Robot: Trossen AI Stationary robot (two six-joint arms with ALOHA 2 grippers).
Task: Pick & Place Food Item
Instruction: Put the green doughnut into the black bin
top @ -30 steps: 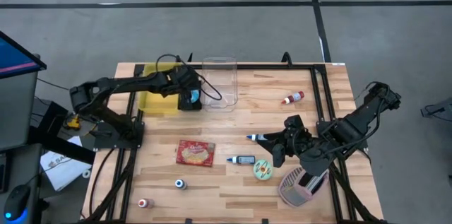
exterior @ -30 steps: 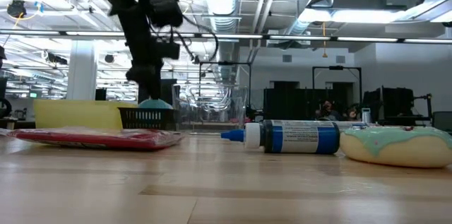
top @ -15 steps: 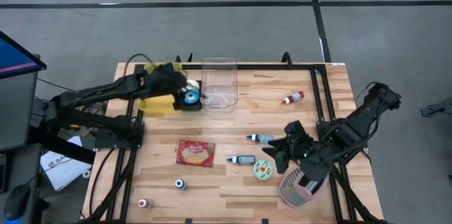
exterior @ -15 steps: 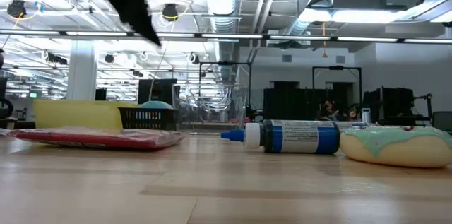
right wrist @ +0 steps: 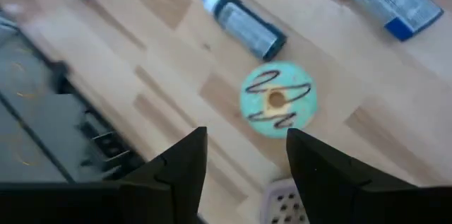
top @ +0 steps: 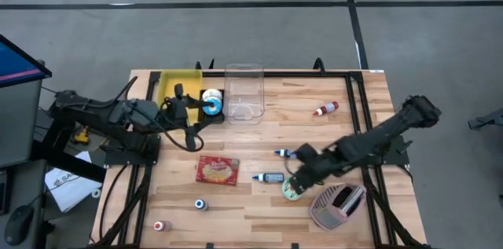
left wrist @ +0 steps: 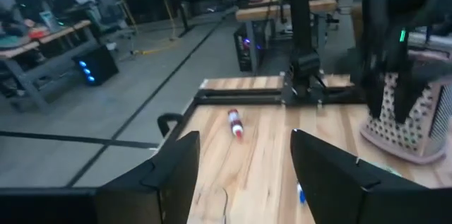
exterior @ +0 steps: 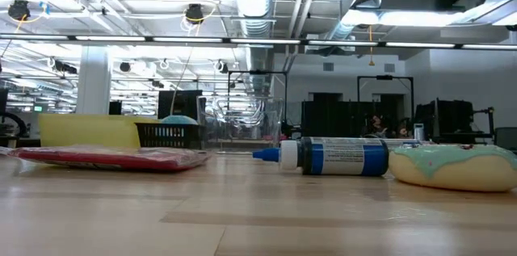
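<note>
The donut lay flat on the table toward five o'clock, icing up, with nothing gripping it. The right gripper hung well above it with its jaws spread and empty, a blue-capped bottle just beside the donut at nine o'clock and a pink grater near it at four. The left gripper stood with jaws wide and empty toward ten o'clock, beside a black basket holding a blue-iced donut.
</note>
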